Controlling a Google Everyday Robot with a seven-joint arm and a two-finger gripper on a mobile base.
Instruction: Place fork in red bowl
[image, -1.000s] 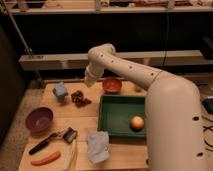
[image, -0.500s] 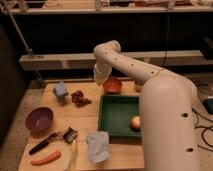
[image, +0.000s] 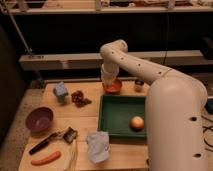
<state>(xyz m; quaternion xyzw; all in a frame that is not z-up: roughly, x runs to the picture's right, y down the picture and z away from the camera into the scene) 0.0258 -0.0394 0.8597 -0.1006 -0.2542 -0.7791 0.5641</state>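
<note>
The purple bowl (image: 39, 120) sits at the far left of the desk (image: 90, 116). In front of it lie a black-handled utensil (image: 49, 140) with a dark square head, an orange sausage-shaped thing (image: 45, 158) and a few pale yellow strips (image: 74, 153). Further back are a blue-grey lump (image: 60, 91) and a dark red cluster (image: 80, 98), and a crumpled pale bag (image: 97, 146) lies near the front edge. Next comes the green tray (image: 112, 125), holding one round orange fruit (image: 136, 122).

Just behind the tray's back left corner stands the red bowl (image: 114, 89). The gripper (image: 108, 81) hangs right over it, well above the rim, on the white arm (image: 150, 75) that reaches in from the right. The jaws are together.

I cannot find the fork anywhere on the desk. (It may be pinched in the jaws or lying in the bowl behind the wrist; I cannot tell which.)

If the fork is held, my worry is the release. A long thin utensil let go across the rim of a small bowl could tip out onto the desk or into the tray. It could also cling to one side of the jaws and come back up with them. If the wrist comes down low, a sideways nudge might slide the bowl toward the small cup (image: 139, 85) just to its right.

No brand, label or writing can be read anywhere.
</note>
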